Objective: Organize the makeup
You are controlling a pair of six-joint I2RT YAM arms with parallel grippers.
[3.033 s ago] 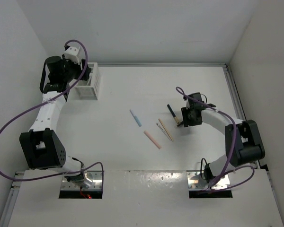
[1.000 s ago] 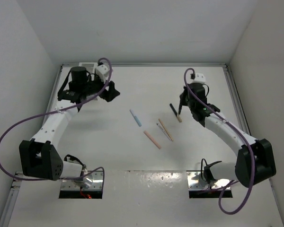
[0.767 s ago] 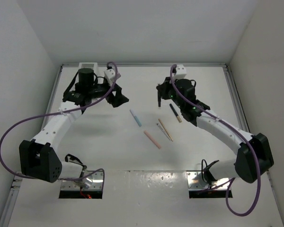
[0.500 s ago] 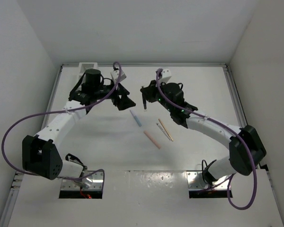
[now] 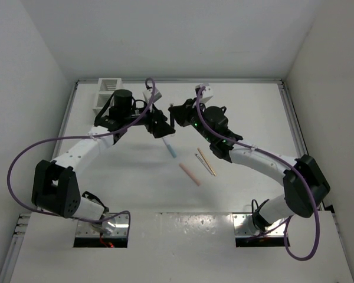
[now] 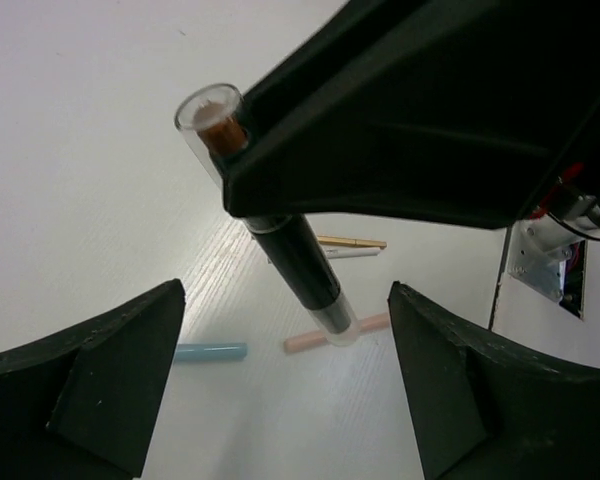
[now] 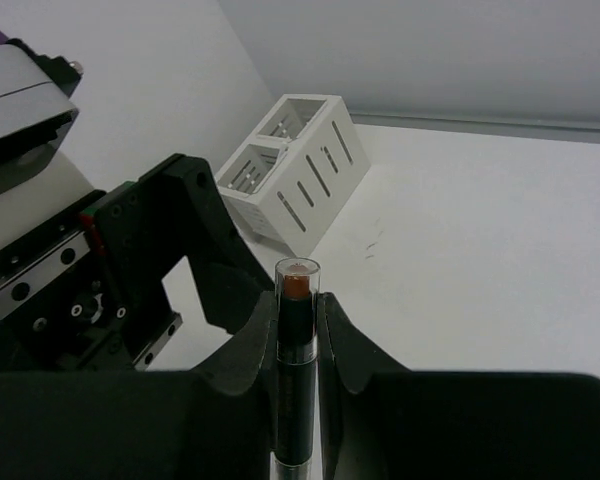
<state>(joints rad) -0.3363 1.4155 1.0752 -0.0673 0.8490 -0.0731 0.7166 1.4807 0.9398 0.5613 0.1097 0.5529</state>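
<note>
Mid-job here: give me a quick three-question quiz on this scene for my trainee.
1. True or false: the left gripper is shut on the black stick.
2. In the top view, the white slatted box stands: A) far left B) far right C) centre.
3. How many makeup sticks lie on the table?
Key: 1 false: it is open, and the right gripper holds the stick; 2 A; 3 four.
</note>
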